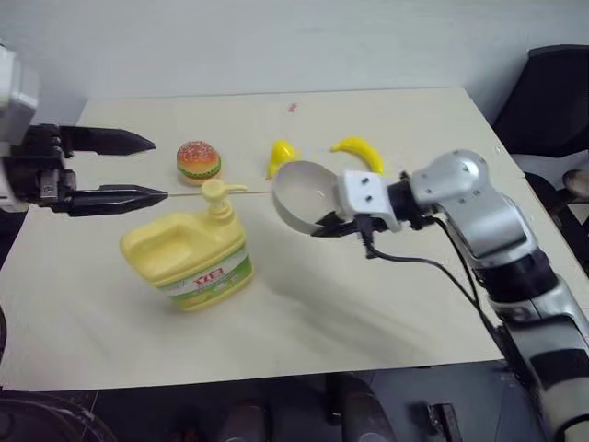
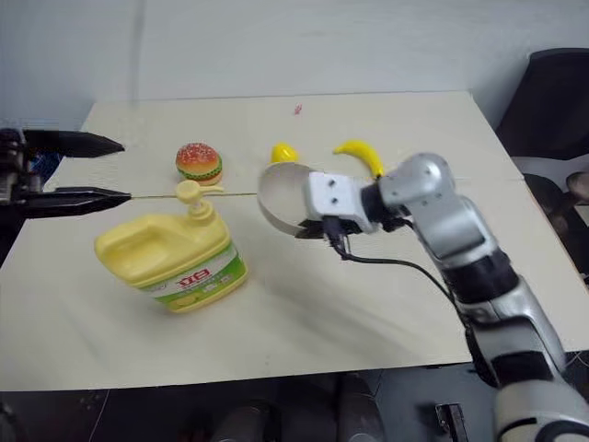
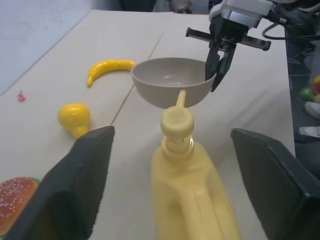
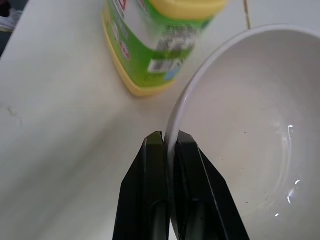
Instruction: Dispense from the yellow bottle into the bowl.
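The yellow bottle (image 1: 189,258) stands on the table at front left, its pump top (image 1: 216,191) with the spout pointing toward the bowl (image 1: 299,193). The light-grey bowl hangs tilted above the table just right of the pump, and my right gripper (image 1: 327,226) is shut on its rim (image 4: 172,131). In the left wrist view the bowl (image 3: 170,82) sits right beyond the pump head (image 3: 176,121). My left gripper (image 1: 158,168) hovers left of the pump, open, its fingers (image 3: 80,185) spread on either side of the bottle's top without touching it.
A toy burger (image 1: 198,159), a yellow pear (image 1: 281,155) and a banana (image 1: 359,152) lie behind the bottle and bowl. A black chair (image 1: 552,92) stands off the table's right edge. The table's front edge (image 1: 276,368) runs close below the bottle.
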{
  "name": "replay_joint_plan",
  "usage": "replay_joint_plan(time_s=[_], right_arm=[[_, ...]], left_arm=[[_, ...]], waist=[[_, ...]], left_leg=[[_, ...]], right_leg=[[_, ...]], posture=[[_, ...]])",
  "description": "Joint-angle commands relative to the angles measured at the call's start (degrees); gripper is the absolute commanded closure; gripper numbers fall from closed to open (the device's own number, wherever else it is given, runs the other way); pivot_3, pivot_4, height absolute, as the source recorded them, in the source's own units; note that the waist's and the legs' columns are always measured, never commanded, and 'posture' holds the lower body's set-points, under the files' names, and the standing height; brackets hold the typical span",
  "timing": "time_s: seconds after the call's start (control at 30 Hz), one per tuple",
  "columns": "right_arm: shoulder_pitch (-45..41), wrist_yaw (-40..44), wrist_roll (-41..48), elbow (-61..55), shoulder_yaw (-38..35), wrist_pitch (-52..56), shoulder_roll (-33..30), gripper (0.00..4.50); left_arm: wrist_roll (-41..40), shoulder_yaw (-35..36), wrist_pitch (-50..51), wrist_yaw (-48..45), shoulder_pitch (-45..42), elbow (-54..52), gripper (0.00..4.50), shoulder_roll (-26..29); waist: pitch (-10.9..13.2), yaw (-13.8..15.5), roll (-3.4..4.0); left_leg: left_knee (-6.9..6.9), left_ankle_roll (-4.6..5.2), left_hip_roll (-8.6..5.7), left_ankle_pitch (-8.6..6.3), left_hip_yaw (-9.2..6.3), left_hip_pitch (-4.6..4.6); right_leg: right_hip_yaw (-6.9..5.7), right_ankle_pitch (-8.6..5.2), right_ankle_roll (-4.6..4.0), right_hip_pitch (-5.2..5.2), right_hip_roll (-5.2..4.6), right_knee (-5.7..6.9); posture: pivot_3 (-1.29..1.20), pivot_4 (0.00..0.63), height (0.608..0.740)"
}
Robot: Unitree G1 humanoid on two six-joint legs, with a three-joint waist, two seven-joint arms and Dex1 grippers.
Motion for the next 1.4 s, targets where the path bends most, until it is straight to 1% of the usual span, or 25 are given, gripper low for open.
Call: replay_joint_plan(time_s=[0.03, 0.17, 0.3, 0.47, 0.6, 0.7, 0.87, 1.13, 1.4], right_arm=[[-5.0, 2.2, -1.6, 3.3, 2.1, -2.0, 1.8, 4.5], [-9.0, 3.0, -4.9, 8.4, 5.0, -6.8, 4.0, 4.5], [-13.3, 3.9, -6.9, 13.4, 5.8, -9.8, 6.3, 4.5], [-16.6, 6.1, -7.2, 15.9, 5.6, -11.1, 7.6, 4.5], [-18.1, 8.4, -6.3, 15.3, 5.1, -10.7, 8.0, 4.5], [-18.8, 9.2, -6.3, 15.3, 4.7, -10.9, 8.1, 4.5], [-19.5, 10.3, -5.8, 14.4, 4.3, -10.2, 8.0, 4.5], [-20.4, 12.3, -5.1, 12.9, 4.1, -10.0, 6.8, 4.5], [-21.6, 12.7, -4.8, 11.7, 4.1, -10.6, 5.9, 4.5]], left_arm=[[1.6, -1.7, -1.9, -0.5, -1.8, -0.7, 1.89, -1.4], [1.8, -3.3, -1.7, 0.8, -2.7, -2.4, 3.17, -4.2], [2.8, -4.1, -2.0, 2.0, -2.7, -3.8, 4.42, -6.1], [5.2, -5.2, -3.1, 2.8, -3.4, -3.5, 4.42, -7.5], [6.8, -5.2, -4.7, 2.6, -2.4, -3.5, 4.42, -8.7], [8.1, -6.0, -5.1, 3.3, -3.8, -2.4, 4.42, -9.6], [10.9, -8.1, -7.5, 1.7, -3.0, -2.6, 4.42, -9.7], [13.9, -11.1, -10.3, 1.4, -3.9, -0.9, 4.42, -11.6], [15.4, -13.2, -11.9, 0.1, -4.5, 0.0, 4.42, -12.0]], waist=[[0.0, 0.0, 0.0], [0.0, -0.1, -0.02], [0.0, -0.9, -0.02], [0.0, -1.5, -0.02], [0.0, -1.6, -0.02], [0.0, -1.6, -0.02], [0.0, -1.5, -0.02], [0.0, -1.3, -0.02], [0.0, -1.3, -0.02]], left_leg=[[0.05, 0.02, -0.05, -0.01, -0.01, -0.1], [0.21, 0.11, -0.13, -0.06, -0.04, -0.22], [0.23, 0.01, -0.04, -0.07, -0.05, -0.22], [0.27, -0.08, 0.01, -0.03, -0.1, -0.19], [0.26, -0.08, 0.02, -0.04, -0.1, -0.19], [0.27, -0.08, 0.01, -0.04, -0.1, -0.21], [0.28, -0.08, 0.0, -0.04, -0.11, -0.2], [0.36, -0.09, 0.0, -0.04, -0.11, -0.18], [0.35, -0.09, 0.01, -0.04, -0.1, -0.14]], right_leg=[[-0.2, 0.0, 0.01, -0.03, -0.11, -0.04], [-0.45, 0.02, 0.03, -0.03, -0.25, -0.07], [-0.53, 0.04, 0.05, -0.05, -0.22, -0.04], [-0.56, 0.04, 0.04, -0.05, -0.21, 0.04], [-0.57, 0.04, 0.04, -0.06, -0.21, 0.04], [-0.57, 0.04, 0.04, -0.06, -0.22, 0.03], [-0.57, 0.04, 0.04, -0.06, -0.24, 0.03], [-0.56, 0.04, 0.04, -0.03, -0.25, 0.09], [-0.55, 0.04, 0.04, -0.02, -0.25, 0.11]], posture=[[0.0, 0.15, 0.74], [0.0, 0.15, 0.74], [0.0, 0.15, 0.74], [0.0, 0.15, 0.74], [0.0, 0.15, 0.74], [0.0, 0.15, 0.74], [0.0, 0.15, 0.74], [0.0, 0.15, 0.74], [0.0, 0.15, 0.74]])
